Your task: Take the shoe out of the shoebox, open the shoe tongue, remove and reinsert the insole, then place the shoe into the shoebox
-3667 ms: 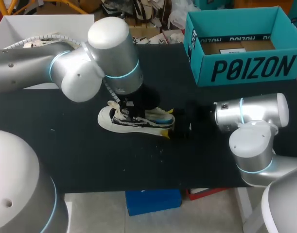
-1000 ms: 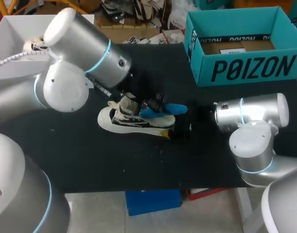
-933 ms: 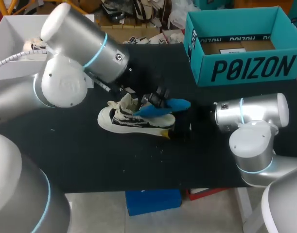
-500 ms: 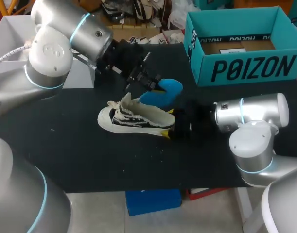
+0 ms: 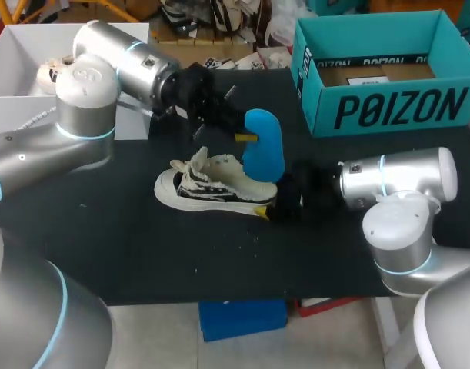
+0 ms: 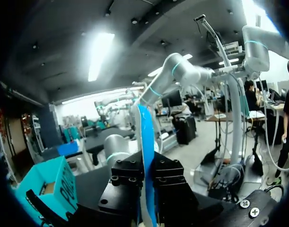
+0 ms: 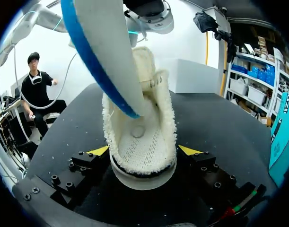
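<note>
Two clamps hold: left pincer [image 5: 238, 137] on the blue foam insole [image 5: 263, 154], right pincer [image 7: 144, 150] on the cream-and-black sneaker [image 5: 211, 188] below it; reinsertion seemingly comes next.

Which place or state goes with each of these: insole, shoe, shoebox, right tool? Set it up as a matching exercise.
Things:
1. insole
2. shoe
3. shoebox
4. right tool

Places or states:
A. teal, open, at the far side of the table
B. shut on the shoe's heel
C. lying on the table
D. held up above the shoe, in the left tool

Pairs: 1-D, 2-C, 3-A, 4-B
</note>
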You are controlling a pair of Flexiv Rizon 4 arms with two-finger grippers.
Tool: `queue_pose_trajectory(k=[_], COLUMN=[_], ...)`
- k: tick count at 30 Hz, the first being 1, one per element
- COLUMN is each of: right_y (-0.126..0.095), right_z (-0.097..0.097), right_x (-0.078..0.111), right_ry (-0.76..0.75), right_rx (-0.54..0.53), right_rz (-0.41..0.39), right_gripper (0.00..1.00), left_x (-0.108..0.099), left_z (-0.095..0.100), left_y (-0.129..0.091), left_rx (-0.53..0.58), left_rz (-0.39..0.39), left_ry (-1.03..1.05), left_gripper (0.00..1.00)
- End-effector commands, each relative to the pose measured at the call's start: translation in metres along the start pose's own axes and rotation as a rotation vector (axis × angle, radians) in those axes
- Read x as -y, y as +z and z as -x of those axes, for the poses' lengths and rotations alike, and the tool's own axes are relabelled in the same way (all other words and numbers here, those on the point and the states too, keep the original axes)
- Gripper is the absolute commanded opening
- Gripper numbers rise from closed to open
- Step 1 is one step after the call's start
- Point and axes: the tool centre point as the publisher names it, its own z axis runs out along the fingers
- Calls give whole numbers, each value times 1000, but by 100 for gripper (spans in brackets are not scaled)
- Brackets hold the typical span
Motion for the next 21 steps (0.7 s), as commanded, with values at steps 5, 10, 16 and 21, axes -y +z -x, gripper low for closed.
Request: queue_pose_trajectory(k=[5, 10, 16, 21], right_y=[1, 1, 1, 1], right_z=[1, 1, 1, 1], right_x=[1, 1, 1, 1], right_ry=[2, 2, 2, 2], right_rx=[0, 0, 0, 0], right_rz=[-4, -4, -4, -4], right_gripper=[0, 0, 0, 0], left_x=[37, 53, 69, 69], left_z=[-9, -14, -24, -24], left_y=[6, 10, 13, 13], left_rx=[158, 189, 278, 278], left_rz=[-46, 22, -32, -32], left_ry=[-39, -80, -105, -105], left_gripper=[0, 0, 0, 0])
